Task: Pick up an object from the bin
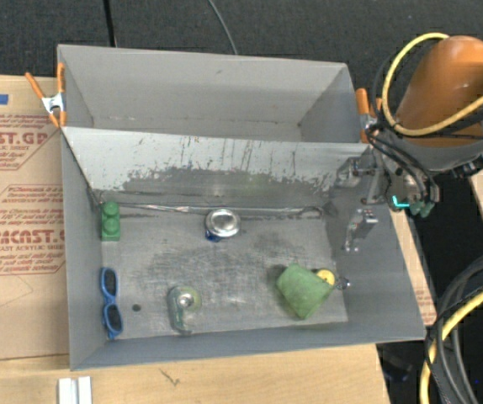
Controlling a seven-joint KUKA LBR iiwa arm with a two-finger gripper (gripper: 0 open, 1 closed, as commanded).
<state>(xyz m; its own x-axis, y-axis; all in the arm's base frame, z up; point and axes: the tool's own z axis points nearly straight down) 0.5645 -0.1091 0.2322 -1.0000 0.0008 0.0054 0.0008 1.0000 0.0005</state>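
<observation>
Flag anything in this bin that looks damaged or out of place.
The bin's back wall is streaked with scratches. At lower right a yellow thing sits tight against a green lump. Nothing else stands out.

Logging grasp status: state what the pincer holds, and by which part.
Nothing is held: the pincer hangs bare by the bin at its right wall, apart from the green soft lump nearest it.
</observation>
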